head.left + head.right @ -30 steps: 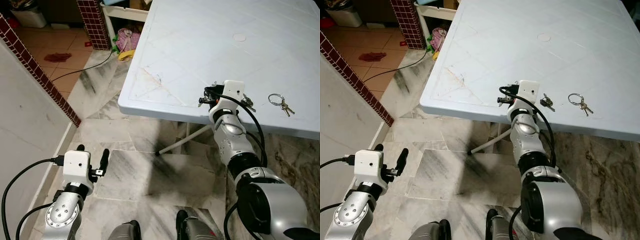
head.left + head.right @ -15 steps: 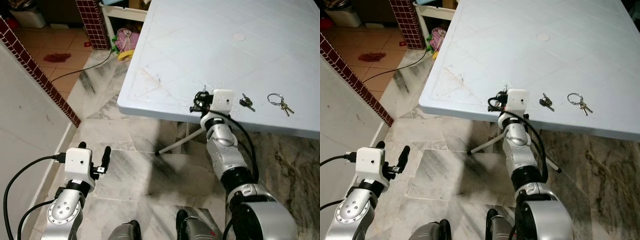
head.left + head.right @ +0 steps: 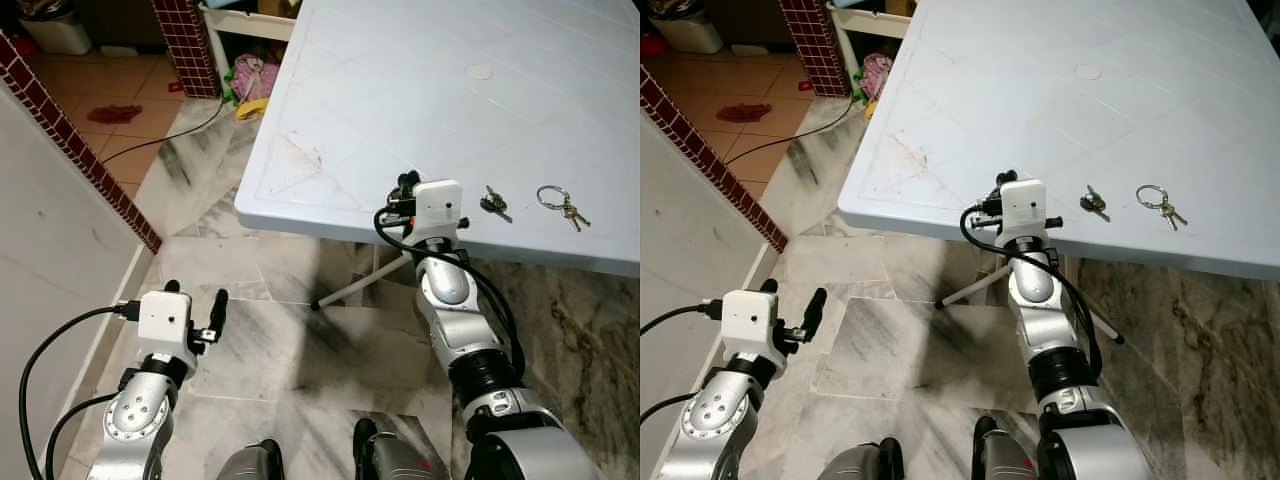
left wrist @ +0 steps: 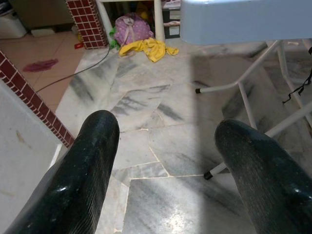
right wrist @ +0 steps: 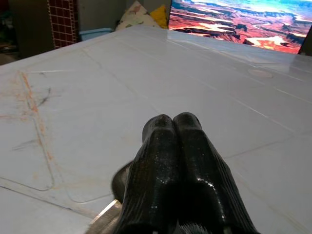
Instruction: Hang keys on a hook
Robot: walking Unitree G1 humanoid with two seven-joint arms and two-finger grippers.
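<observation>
Marble floor tiles (image 3: 300, 350) run under a pale blue plastic surface (image 3: 420, 90), with a red brick pillar (image 3: 185, 45) and a heap of yellow and pink cloth (image 3: 252, 85) beyond its far corner. Two sets of keys lie near the front edge of the surface: a small dark bunch (image 3: 492, 204) and, just beside it toward the robot's right, a ring with keys (image 3: 558, 204). The right gripper (image 5: 173, 131) is raised at the front edge of the surface, to the left of the dark bunch and apart from it; its fingers (image 5: 190, 146) are pressed together with a small metal object at them. The left gripper (image 4: 165, 141) hangs low over the floor beside a white wall (image 3: 50, 230), its fingers (image 4: 85, 161) spread wide and holding nothing.
</observation>
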